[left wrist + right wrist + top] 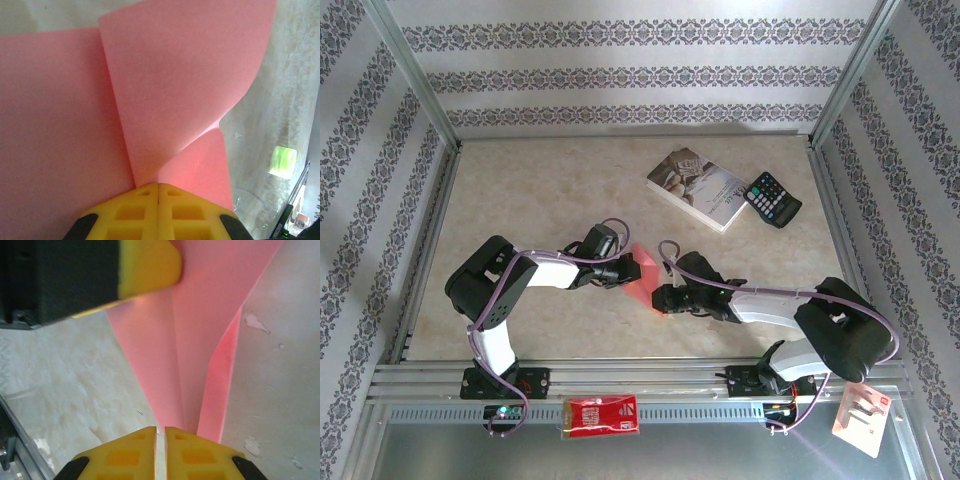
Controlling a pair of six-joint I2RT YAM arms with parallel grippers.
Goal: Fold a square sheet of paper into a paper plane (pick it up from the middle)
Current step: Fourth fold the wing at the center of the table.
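Up front, the red packet bears unreadable white print.

No lettering I can read from my feed.
The red packet carries white print, too small to read; the tag to its right has a red mark, and the book and calculator far behind it are equally illegible.

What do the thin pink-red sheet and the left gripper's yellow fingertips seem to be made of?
Thin pink-red sheet: paper, apparently, matte; it curls and glows where light passes. Yellow fingertips: probably moulded plastic, matte, with square recessed pockets.
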